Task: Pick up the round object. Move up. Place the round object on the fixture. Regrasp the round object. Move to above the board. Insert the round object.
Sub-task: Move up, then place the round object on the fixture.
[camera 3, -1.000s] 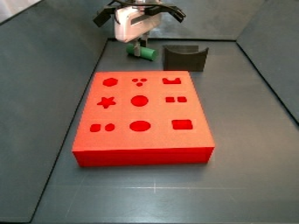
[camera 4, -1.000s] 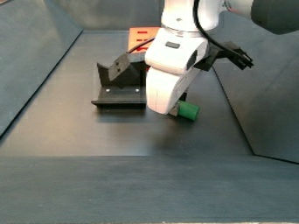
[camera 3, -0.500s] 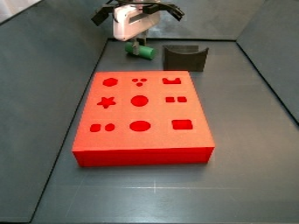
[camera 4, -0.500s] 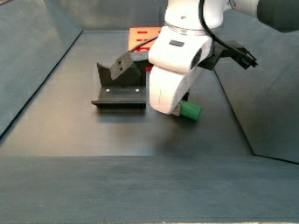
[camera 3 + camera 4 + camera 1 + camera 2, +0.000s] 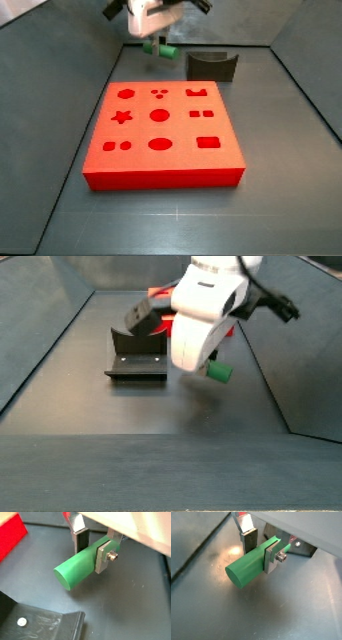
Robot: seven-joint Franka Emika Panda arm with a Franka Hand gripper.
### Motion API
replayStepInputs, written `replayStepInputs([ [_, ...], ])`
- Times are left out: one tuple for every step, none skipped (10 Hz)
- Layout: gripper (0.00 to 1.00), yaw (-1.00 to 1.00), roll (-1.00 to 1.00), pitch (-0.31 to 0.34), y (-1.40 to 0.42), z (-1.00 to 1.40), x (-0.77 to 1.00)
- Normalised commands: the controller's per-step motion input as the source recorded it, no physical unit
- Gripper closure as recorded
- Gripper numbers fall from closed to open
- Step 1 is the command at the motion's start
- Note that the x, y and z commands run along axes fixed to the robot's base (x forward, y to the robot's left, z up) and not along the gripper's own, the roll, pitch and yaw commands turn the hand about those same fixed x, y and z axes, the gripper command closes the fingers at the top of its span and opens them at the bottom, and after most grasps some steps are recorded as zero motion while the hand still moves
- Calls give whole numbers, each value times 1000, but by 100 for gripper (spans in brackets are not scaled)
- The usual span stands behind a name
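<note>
Gripping the round object (image 5: 79, 568) between its two silver fingers (image 5: 103, 556), the gripper (image 5: 91, 550) is seen closest in both wrist views; the green peg (image 5: 250, 566) lies crosswise between the plates, and most of its length sticks out on one side, with its round flat end facing the camera. The dark pads press on the peg from both sides, so the jaws are closed on it. Below the peg, the grey floor (image 5: 304, 612) is visible, and the peg is clearly apart from it, not resting on anything. In a wrist view, a corner of the dark fixture (image 5: 40, 624) shows near the edge, and a part of the red board (image 5: 12, 538) is seen further away. In a side view, the gripper (image 5: 203, 361) hangs above the floor with the green peg (image 5: 218, 372) at its tip, just beside the fixture (image 5: 135, 351). In a side view, the board (image 5: 163, 134) lies in front, and behind it the peg (image 5: 166, 48) is in the air, near the fixture (image 5: 213, 65).
</note>
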Motion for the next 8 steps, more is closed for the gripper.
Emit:
replayStepInputs([
  [100, -13, 50, 90, 0, 373, -14],
  [100, -12, 72, 98, 0, 232, -13],
  [100, 0, 0, 0, 0, 1000, 0],
  [100, 8, 8, 1, 0, 1000, 6],
  [100, 9, 19, 27, 3, 1000, -9],
  [100, 2, 43, 47, 3, 1000, -15],
  [100, -2, 58, 58, 3, 1000, -19],
  [100, -4, 85, 75, 3, 1000, -26],
])
